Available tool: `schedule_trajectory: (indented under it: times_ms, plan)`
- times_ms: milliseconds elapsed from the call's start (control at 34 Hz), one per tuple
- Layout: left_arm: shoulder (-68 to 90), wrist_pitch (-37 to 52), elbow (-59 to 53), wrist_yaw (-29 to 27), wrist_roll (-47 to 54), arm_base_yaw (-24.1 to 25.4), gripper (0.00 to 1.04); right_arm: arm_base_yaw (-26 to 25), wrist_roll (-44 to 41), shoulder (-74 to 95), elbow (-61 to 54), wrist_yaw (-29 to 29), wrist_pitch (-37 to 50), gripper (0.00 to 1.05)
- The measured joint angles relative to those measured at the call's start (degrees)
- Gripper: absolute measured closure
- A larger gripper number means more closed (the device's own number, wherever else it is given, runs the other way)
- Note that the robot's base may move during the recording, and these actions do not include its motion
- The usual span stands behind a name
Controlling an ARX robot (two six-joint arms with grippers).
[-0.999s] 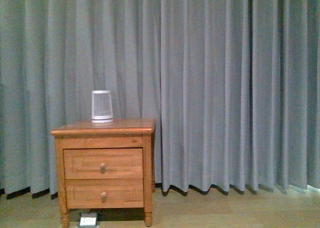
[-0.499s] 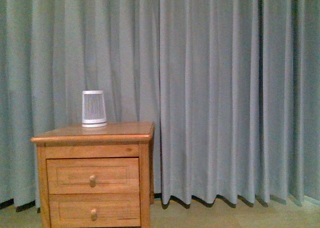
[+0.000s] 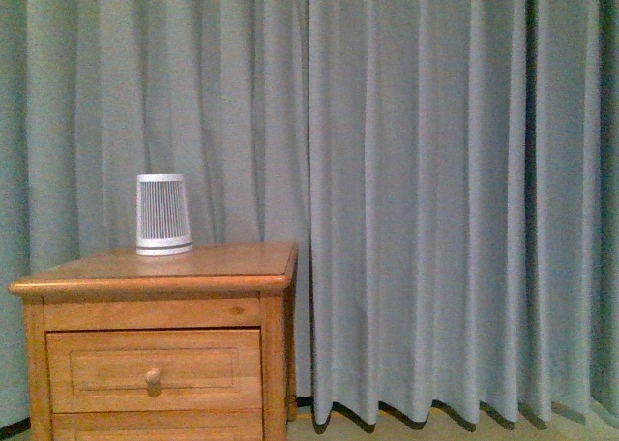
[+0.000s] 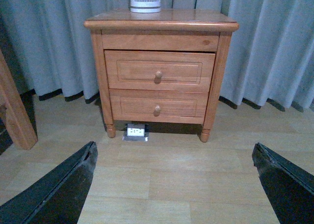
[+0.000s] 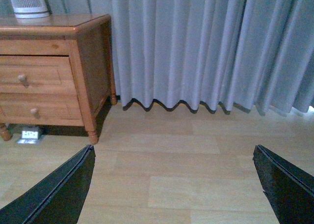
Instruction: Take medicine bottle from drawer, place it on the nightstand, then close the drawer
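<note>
At 8 o'clock in the front view, the nightstand (image 3: 222, 262) stands before a grey curtain (image 3: 435, 170). Its upper drawer (image 3: 97, 368) is shut flush, with 1 round knob (image 3: 152, 376) on the front. A white ribbed device (image 3: 162, 215) sits upright on the top, toward the 10 o'clock corner. The medicine bottle shows in no view, so its place cannot be told. The left gripper (image 4: 172, 148) and right gripper (image 5: 172, 148) hang over the wooden floor (image 4: 171, 180), fingers spread wide, holding nothing, well apart from the nightstand.
</note>
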Motion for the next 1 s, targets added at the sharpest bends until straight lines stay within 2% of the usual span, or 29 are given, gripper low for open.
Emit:
schedule_trajectory:
  times_ms: [529, 617, 646, 734, 999]
  plan:
    - [0.0, 0.0, 0.0, -0.1, 0.0, 0.0, 0.07, 0.0, 0.0, 0.0, 0.0, 0.0, 0.0, 0.07]
    - [5.3, -6.0, 2.8, 5.1, -5.4, 1.2, 0.07, 0.0, 0.0, 0.0, 0.0, 0.0, 0.0, 0.07]
    - [9.4, -5.4, 3.4, 6.3, -7.6, 1.6, 0.07, 0.0, 0.0, 0.0, 0.0, 0.0, 0.0, 0.07]
    - [19.3, 1.3, 3.5, 6.6, -10.2, 1.6, 0.07, 0.0, 0.0, 0.0, 0.0, 0.0, 0.0, 0.07]
    - [56.1, 34.5, 10.8, 4.3, -10.7, -0.3, 0.07, 0.0, 0.0, 0.0, 0.0, 0.0, 0.0, 0.07]
